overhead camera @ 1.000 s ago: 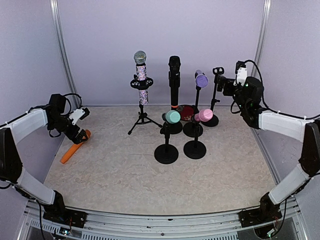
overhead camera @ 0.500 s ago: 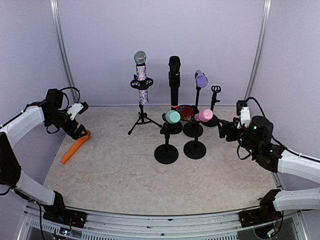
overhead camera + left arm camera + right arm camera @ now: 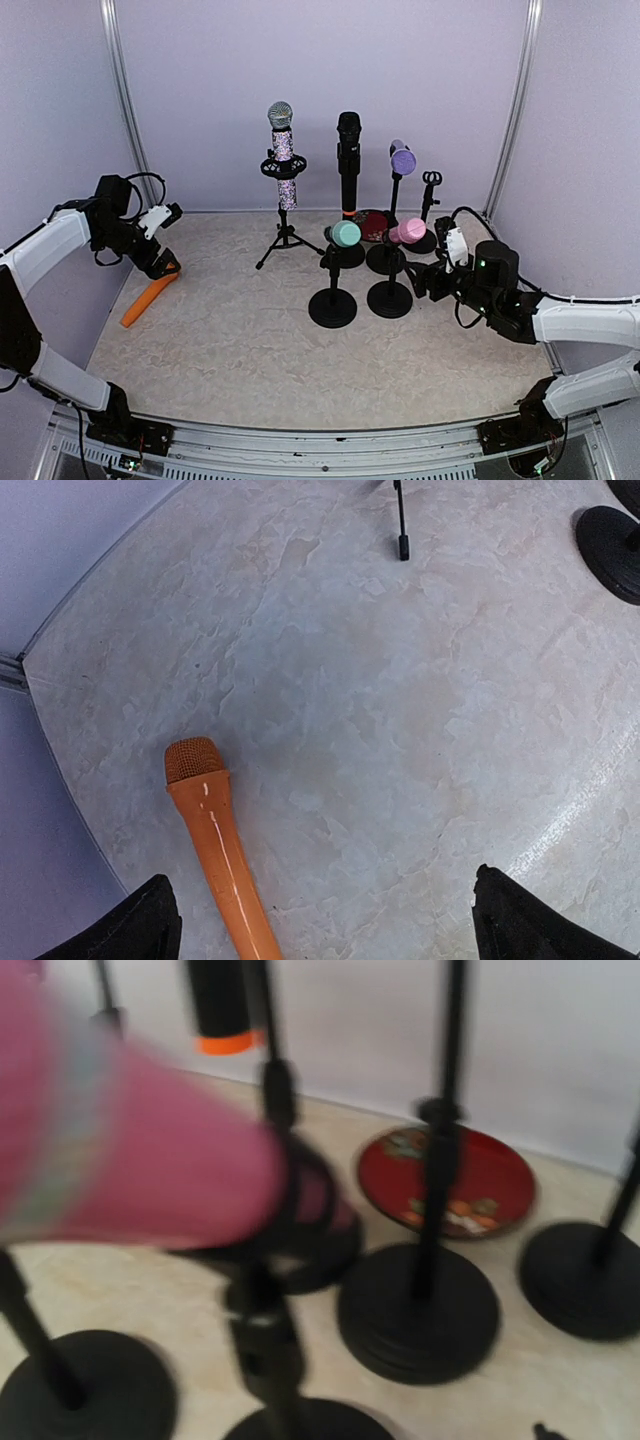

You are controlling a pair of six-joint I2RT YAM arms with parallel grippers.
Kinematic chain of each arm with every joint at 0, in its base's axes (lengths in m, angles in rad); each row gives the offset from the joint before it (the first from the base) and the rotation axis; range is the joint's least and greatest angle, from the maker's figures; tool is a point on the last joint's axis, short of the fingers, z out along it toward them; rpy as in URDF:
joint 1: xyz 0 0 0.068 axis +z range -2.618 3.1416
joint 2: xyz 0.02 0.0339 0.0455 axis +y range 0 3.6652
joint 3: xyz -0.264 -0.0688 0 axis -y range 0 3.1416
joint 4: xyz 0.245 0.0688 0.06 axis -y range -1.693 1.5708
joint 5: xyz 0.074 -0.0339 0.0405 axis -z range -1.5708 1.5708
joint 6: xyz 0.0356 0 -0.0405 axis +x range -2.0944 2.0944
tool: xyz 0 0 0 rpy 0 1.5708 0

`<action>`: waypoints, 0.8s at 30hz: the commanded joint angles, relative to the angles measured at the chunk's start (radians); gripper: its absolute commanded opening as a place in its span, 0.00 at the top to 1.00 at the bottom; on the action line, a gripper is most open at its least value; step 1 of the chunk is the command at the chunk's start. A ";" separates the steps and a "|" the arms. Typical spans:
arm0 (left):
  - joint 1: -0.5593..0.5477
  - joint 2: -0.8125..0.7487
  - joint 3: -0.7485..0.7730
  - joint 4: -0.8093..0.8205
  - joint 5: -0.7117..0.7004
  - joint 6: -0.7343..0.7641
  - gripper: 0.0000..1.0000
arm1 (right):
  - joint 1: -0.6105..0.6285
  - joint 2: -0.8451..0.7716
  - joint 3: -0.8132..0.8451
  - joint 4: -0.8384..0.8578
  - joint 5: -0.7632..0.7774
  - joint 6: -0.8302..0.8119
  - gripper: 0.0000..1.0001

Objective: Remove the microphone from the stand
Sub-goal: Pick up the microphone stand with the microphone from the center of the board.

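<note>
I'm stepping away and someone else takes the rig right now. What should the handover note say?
Left gripper: open, empty, above the orange mic, which lies on the table at the left.
Right gripper: close to the pink mic on its stand; jaws cannot be made out.
Done: orange mic off any stand; one back stand empty.
Left: pink mic to be lifted from its clip.

No words, numbers or signs can be read in any view. The red plate (image 3: 447, 1182) has small coloured pictures on it, but they are too blurry to make out. The pink microphone (image 3: 120, 1150) has a pale band around it, and it is blurry too. The sparkly microphone (image 3: 284, 160) is too small to show any letters.
</note>
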 commanded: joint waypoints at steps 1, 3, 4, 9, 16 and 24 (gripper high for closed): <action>-0.008 -0.024 0.023 -0.033 0.021 0.005 0.01 | 0.027 0.058 -0.024 0.195 -0.061 -0.102 0.11; -0.006 -0.026 0.024 -0.033 0.022 0.006 0.01 | 0.030 0.102 -0.009 0.225 -0.064 -0.115 0.13; -0.008 -0.025 0.026 -0.034 0.023 0.004 0.01 | 0.034 0.125 0.000 0.242 -0.064 -0.119 0.13; -0.013 -0.029 0.037 -0.041 0.024 -0.001 0.01 | 0.047 0.276 0.069 0.289 -0.003 -0.098 0.21; -0.015 -0.048 0.026 -0.046 0.016 0.017 0.01 | 0.046 0.407 0.043 0.478 0.097 -0.010 0.34; -0.028 -0.033 0.043 -0.050 0.011 0.009 0.01 | 0.078 0.498 0.030 0.670 0.107 0.007 0.68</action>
